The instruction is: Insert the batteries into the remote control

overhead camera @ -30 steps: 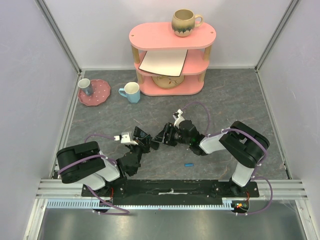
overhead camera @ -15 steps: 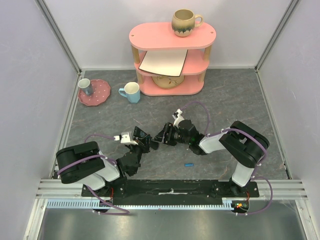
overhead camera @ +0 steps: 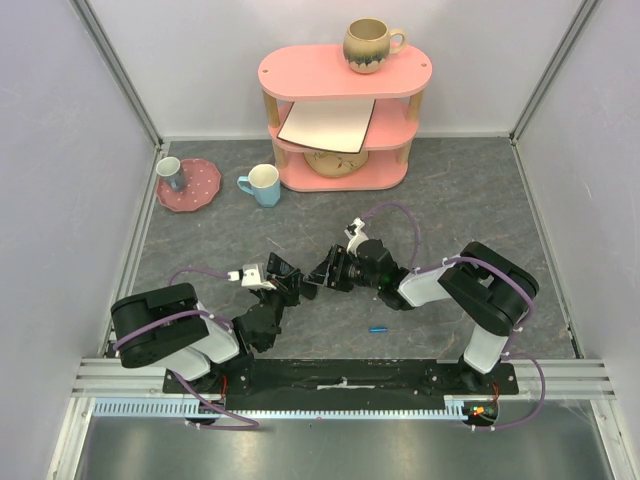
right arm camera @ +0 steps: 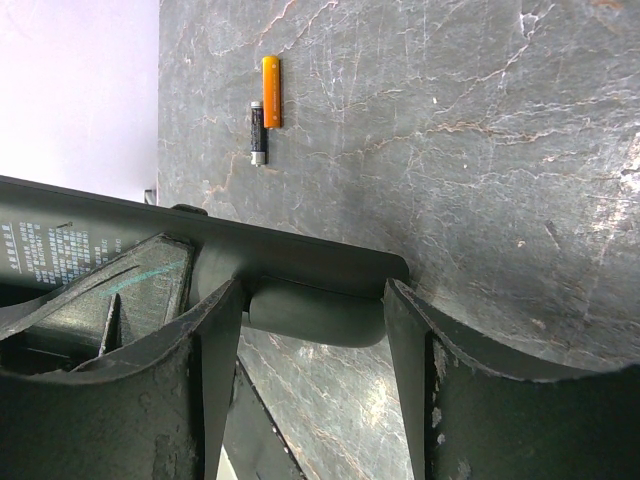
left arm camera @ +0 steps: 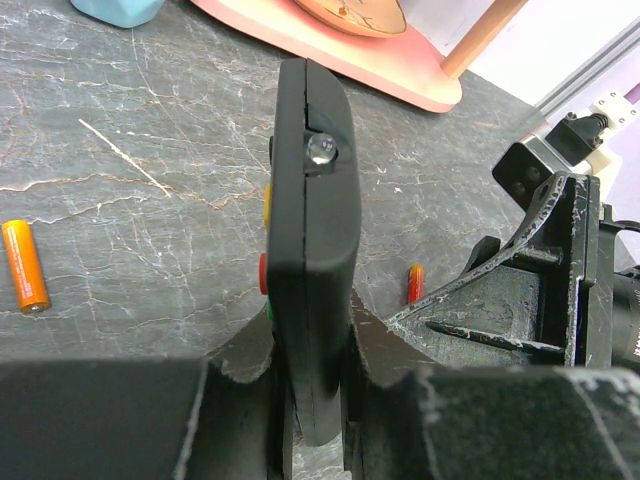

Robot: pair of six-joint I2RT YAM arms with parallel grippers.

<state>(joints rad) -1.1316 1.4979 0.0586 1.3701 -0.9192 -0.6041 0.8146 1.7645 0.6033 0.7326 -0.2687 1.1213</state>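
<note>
The remote control (left arm camera: pixel 310 200) is a slim black bar standing edge-on, and my left gripper (left arm camera: pixel 315 345) is shut on its lower end. Red and green buttons show on its left edge. My right gripper (right arm camera: pixel 310 300) has closed across the other end of the remote control (right arm camera: pixel 300 262), with both fingers against its sides. In the top view the two grippers meet mid-table, left (overhead camera: pixel 283 283) and right (overhead camera: pixel 322 272). An orange battery (right arm camera: pixel 271 92) and a dark battery (right arm camera: pixel 258 132) lie side by side on the table. A red-orange battery (left arm camera: pixel 415 283) lies near the right gripper. A blue battery (overhead camera: pixel 377 328) lies nearer the arm bases.
At the back stands a pink shelf (overhead camera: pixel 342 72) with a mug on top, a board and a bowl. A blue cup (overhead camera: pixel 262 184) and a pink plate (overhead camera: pixel 196 188) holding a small cup sit at the back left. Walls enclose the grey table.
</note>
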